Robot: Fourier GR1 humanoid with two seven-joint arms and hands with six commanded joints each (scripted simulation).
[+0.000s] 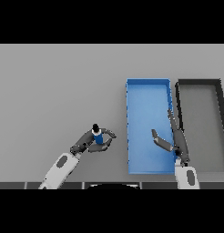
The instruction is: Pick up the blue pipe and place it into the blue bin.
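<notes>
Left hand [96,140] curled round the blue pipe [98,135], left of the blue bin [148,86]. Pipe stands roughly upright in the grip, dark top end showing above the fingers; cannot tell whether its base rests on the counter [54,91] or is just clear of it. An upright hold likely suits a carry over the bin's near-left wall.

Right hand [170,136] hovers over the bin's right side, fingers straight, thumb spread wide, holding nothing. Seems idle, but it sits where the pipe should land, so there is some risk of crowding.

A dark bin [199,82] stands just right of the blue one, not the target.

Judgement: grasp made, transfer not yet done.
</notes>
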